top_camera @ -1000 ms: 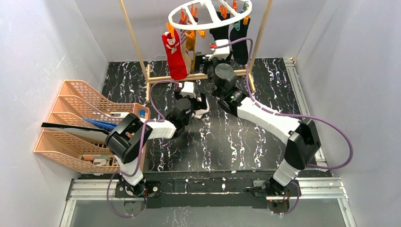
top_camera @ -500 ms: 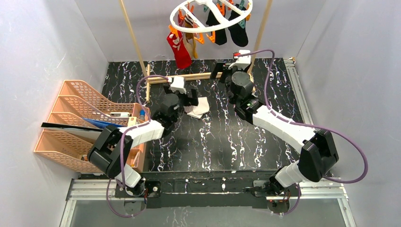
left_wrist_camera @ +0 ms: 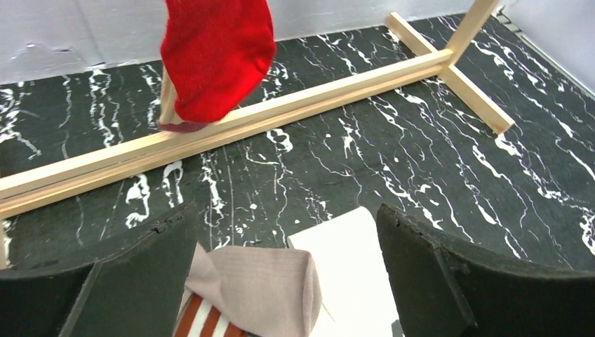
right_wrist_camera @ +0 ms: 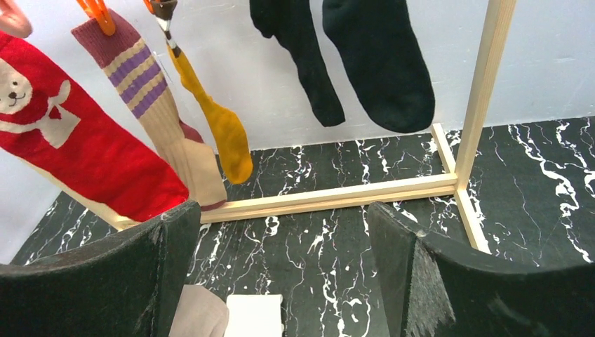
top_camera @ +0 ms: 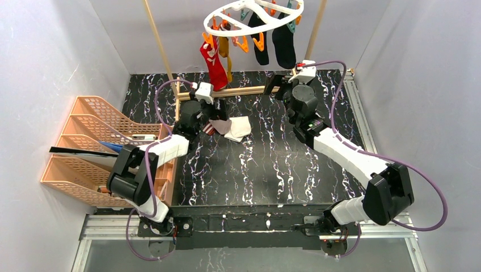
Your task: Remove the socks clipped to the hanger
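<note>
Separation between left gripper and right gripper has grown; both stand open and empty.

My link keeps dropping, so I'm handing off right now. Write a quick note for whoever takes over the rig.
Left gripper: open, empty, over the pile on the table.
Right gripper: open, empty, raised, facing the rack.
Done: white sock, grey-beige sock and red-striped sock lie on the table.
Left: red sock, purple-striped sock, mustard sock and two black socks hang clipped to the hanger.
</note>
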Tool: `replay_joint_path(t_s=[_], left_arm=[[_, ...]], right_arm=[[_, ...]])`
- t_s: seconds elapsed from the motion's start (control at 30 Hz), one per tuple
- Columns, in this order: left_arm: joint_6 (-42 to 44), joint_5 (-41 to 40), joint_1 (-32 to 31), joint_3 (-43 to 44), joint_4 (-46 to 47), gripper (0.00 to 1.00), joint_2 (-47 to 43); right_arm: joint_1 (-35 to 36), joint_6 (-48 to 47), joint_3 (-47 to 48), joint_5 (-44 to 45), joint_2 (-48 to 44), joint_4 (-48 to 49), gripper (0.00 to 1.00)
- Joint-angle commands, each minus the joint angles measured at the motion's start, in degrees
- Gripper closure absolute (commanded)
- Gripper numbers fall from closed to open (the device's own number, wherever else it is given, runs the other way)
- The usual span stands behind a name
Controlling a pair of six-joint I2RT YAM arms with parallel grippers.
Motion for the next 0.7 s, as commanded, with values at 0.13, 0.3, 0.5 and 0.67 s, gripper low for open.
replay_joint_path(t_s=[0.13,0.3,0.5,0.67], left_arm=[[2.89,4.21,1.26,7.61,1.59,0.08,5.89],[3.9,2.48,2.07,10.64,0.19,0.13,8.04],[4.93,3.55,2.52,14.39,0.18,0.14,10.41],[5.4,3.65,2.69,19.15,-0.77,0.31,13.38]], right_arm=[[-2.54,1.64,-1.17,-3.53,-3.47,0.97,0.04],[-3.73,1.86,-1.71,-4.66,-5.09,0.44,0.04],[-4.27,2.27,-2.09,-5.6,-6.25,0.11,0.04],[-4.36,2.38,-2.03,-5.95,-7.24,-0.62,0.04]])
